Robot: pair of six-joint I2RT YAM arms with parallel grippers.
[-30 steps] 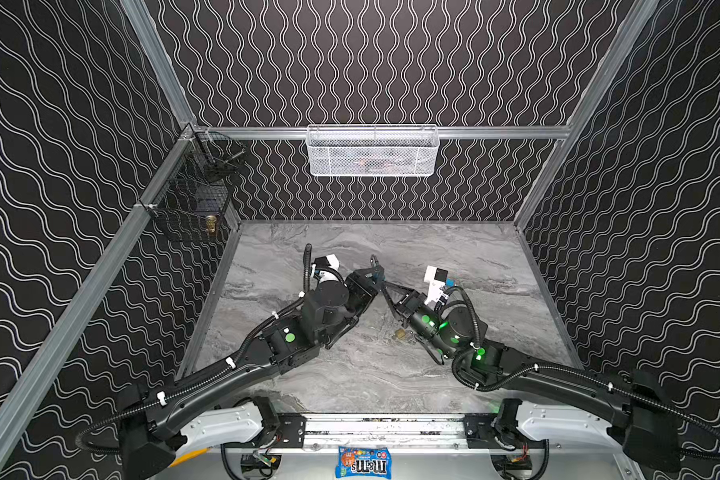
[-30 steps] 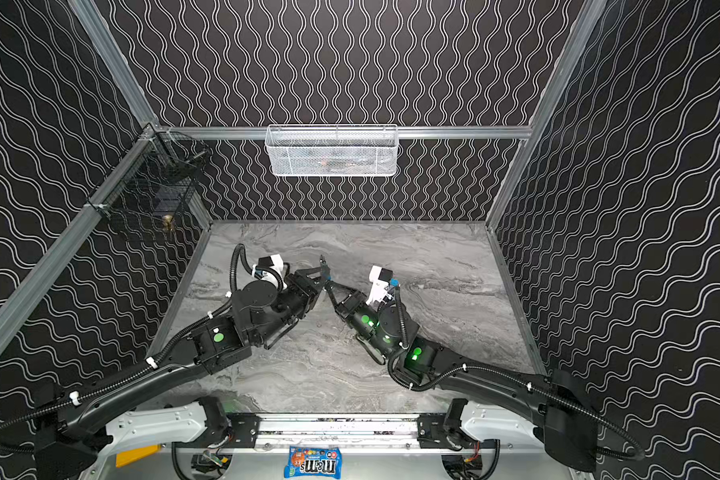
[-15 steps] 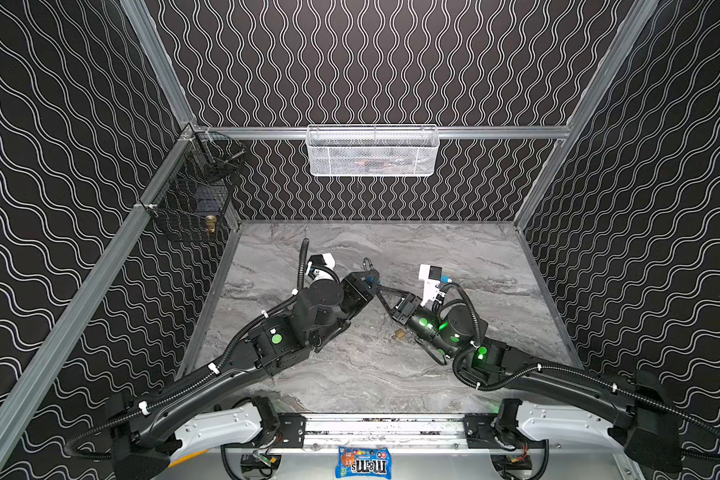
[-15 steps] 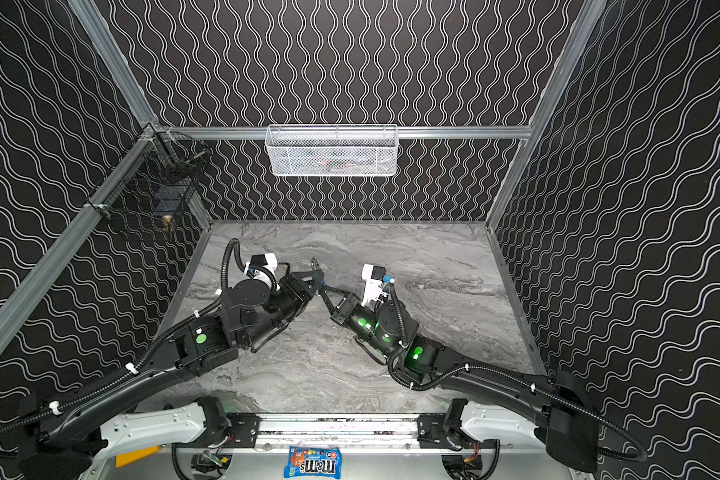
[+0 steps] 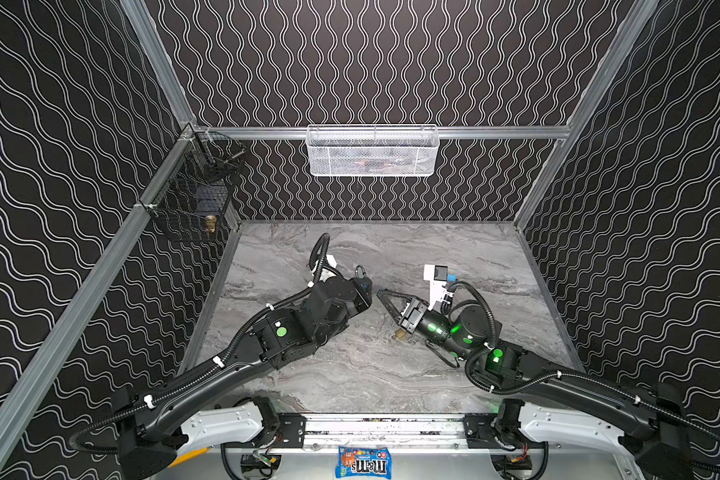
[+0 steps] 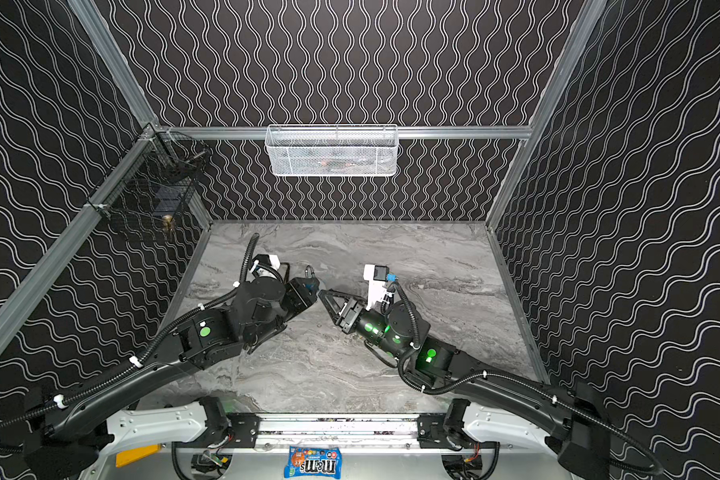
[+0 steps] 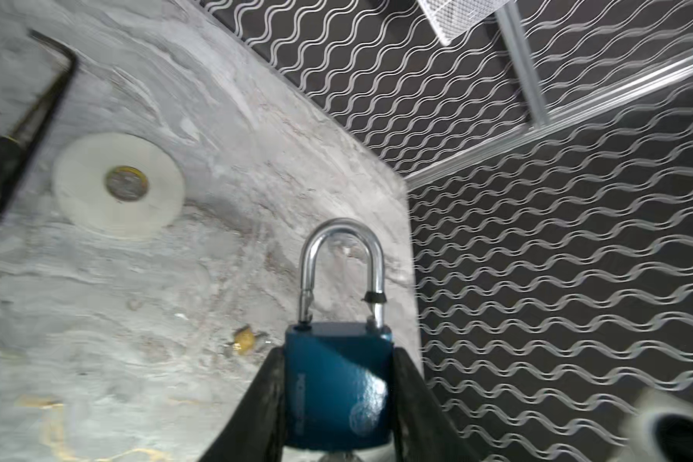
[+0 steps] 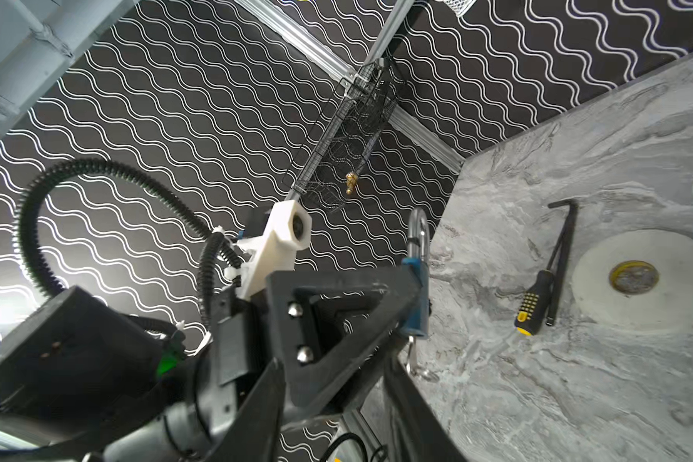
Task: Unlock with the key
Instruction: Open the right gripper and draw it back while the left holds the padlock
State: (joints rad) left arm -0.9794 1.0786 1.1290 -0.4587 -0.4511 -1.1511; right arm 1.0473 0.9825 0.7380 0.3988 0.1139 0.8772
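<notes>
A blue padlock point(image 7: 337, 388) with a silver shackle point(image 7: 341, 272) is clamped by its body between the fingers of my left gripper point(image 7: 337, 400), which holds it above the table; in both top views it shows at the left gripper's tip point(image 5: 361, 283) point(image 6: 310, 284). A silver key point(image 8: 413, 354) sticks out of the padlock's underside point(image 8: 417, 296), its head hanging free. My right gripper point(image 8: 335, 356) stands open just behind the key, its fingers apart and touching nothing, tip to tip with the left gripper point(image 5: 378, 293) point(image 6: 321, 293).
On the marble table lie a white tape roll point(image 8: 637, 280), a yellow-and-black screwdriver point(image 8: 533, 312), a black hex key point(image 8: 563, 248) and a small brass piece point(image 5: 400, 333). A black wire basket point(image 5: 192, 199) hangs on the left wall, a white mesh basket point(image 5: 373, 151) on the back wall.
My right gripper has opened and let go of the key, which stays in the padlock. Both grippers have drifted slightly left; the left still holds the padlock.
</notes>
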